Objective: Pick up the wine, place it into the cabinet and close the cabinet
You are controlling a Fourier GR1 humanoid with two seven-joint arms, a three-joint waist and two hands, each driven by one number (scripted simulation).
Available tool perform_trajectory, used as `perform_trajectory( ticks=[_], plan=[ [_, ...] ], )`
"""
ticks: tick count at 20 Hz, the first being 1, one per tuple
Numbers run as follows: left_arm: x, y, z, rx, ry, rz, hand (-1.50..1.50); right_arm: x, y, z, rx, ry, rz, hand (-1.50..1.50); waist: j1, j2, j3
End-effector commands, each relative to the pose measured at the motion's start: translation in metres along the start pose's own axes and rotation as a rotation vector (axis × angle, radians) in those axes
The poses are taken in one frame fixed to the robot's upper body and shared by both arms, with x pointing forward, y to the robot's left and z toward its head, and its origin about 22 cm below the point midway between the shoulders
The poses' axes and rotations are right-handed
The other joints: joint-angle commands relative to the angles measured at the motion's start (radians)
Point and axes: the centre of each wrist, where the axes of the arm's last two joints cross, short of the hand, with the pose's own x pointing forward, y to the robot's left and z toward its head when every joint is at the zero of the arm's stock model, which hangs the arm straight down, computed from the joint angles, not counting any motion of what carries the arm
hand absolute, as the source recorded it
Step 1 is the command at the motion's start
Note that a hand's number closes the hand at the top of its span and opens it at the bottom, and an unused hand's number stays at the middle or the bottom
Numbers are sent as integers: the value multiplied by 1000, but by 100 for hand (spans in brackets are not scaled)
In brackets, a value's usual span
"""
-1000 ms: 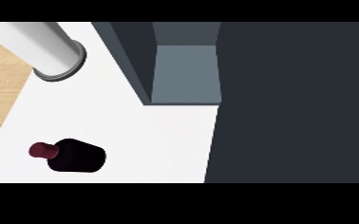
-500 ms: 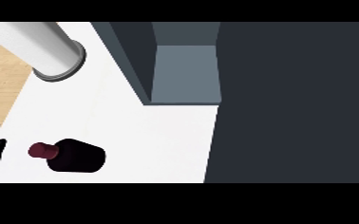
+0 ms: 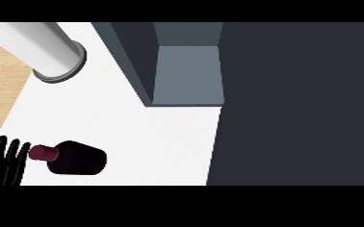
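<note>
The wine bottle (image 3: 74, 157), dark with a maroon cap, stands on the white counter (image 3: 142, 134) at the lower left. The black fingers of my left hand (image 3: 12, 159) show at the left edge, straight and pointing up, just left of the bottle's cap and holding nothing. The dark grey cabinet (image 3: 284, 101) fills the right side. Its open compartment (image 3: 188, 74) shows a lighter grey inner face, and a dark panel (image 3: 131, 60) stands along its left. My right hand is out of view.
A white cylinder with a grey rim (image 3: 46, 50) stands at the upper left. A strip of wooden surface (image 3: 10, 84) runs beyond the counter's left edge.
My left hand's fingers have come into view at the left edge and risen beside the bottle's cap. The bottle and the cabinet have not moved.
</note>
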Motion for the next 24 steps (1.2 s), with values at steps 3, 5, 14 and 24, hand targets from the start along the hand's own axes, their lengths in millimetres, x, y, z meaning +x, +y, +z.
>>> perform_trajectory(
  ticks=[3, 5, 14, 24],
  plan=[
    [-33, 3, 8, -9, 18, 12, -150, 16, 0, 34, 54, -36, -48, -150, -2, -1, 0],
    [-57, 21, 12, 8, 30, -1, -150, 13, 0, 34, 58, -32, -43, -150, -6, 0, 0],
    [-101, 27, 17, -4, 98, 35, -150, 14, 5, 18, 72, -41, -40, -150, -1, 1, -1],
    [-122, 39, -1, 8, 118, 74, -150, 18, 0, 26, 43, -58, -32, -150, -1, 1, 0]
  ],
)
